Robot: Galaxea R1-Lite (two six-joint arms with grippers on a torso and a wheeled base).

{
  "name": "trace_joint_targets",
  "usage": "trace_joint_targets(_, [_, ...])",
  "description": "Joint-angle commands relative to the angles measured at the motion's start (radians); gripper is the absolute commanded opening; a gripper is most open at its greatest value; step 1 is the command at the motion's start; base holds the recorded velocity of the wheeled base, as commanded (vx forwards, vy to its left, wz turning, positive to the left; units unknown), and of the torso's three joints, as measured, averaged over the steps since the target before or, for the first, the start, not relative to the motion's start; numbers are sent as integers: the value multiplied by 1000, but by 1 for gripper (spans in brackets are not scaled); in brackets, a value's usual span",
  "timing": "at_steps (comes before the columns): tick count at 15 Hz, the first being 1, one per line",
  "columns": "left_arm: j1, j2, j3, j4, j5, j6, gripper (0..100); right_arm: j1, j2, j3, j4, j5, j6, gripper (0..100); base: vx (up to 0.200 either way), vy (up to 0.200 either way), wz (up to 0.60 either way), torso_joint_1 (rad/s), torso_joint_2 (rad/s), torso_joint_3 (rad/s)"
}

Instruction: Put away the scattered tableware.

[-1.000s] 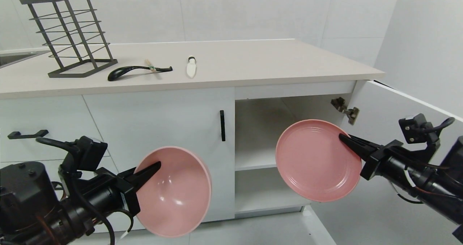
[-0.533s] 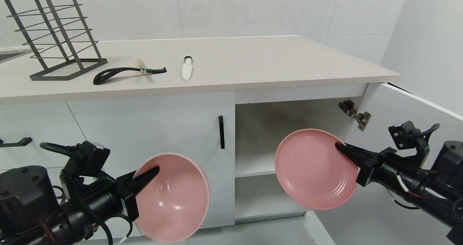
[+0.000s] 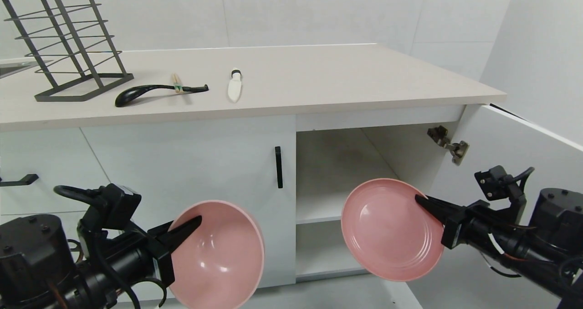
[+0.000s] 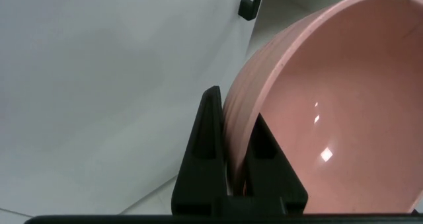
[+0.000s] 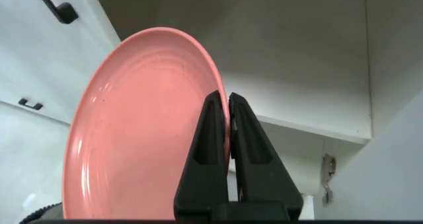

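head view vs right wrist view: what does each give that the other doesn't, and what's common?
Head view adds: left tool pinching the rim of the deep pink plastic bowl, plus black wire rack, black spoon and small white utensil on the beige countertop. Right wrist view adds: both fingers straddling the rim of the round pink plate, seen from behind. Both: right tool shut on that plate, open white cabinet with its metal hinge.

From the head we look forward and down at the counter [image 3: 346, 72] and the open cabinet [image 3: 337, 163]. Our wrist cameras sit close behind the left gripper [image 4: 234, 112] and the right gripper [image 5: 225, 98], and share the bowl [image 4: 330, 118] and the plate [image 5: 139, 138] with the head view.
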Motion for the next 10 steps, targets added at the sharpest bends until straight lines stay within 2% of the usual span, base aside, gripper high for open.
trace_joint_targets(1, [-3,-1,3,-1,0,0,0,-27,12,-54,-1,-43,24,0,0,0,0,0,0,0])
trace_joint_targets(6, [-6,-4,12,-5,0,1,0,32,130,-60,-1,-45,21,0,0,0,0,0,0,0])
trace_joint_targets(10, [-3,-5,14,-25,0,1,0,56,333,-235,-1,-38,32,0,0,0,0,0,0,0])
